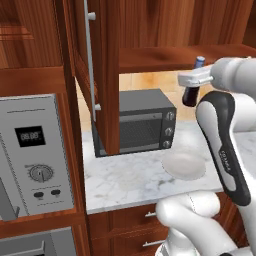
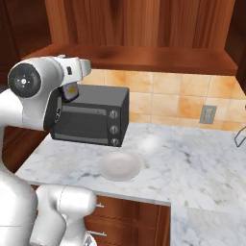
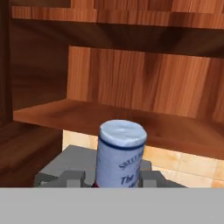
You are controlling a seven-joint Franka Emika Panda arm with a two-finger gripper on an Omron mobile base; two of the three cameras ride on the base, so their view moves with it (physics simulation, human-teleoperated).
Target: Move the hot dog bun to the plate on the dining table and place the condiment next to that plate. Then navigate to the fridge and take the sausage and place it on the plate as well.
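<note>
- The gripper (image 1: 192,86) is raised above the marble counter (image 1: 130,180), in front of the open wooden cabinet (image 1: 165,30), its fingers pinching the bottle (image 1: 192,89).
- The bottle, dark brown with a pale cap, hangs upright in the air, just right of the toaster oven (image 1: 145,122).
- In the hand view the cap (image 3: 122,133) stands between both fingertips (image 3: 72,178).
- A small white dish (image 1: 183,165) lies on the counter near the oven.
</note>
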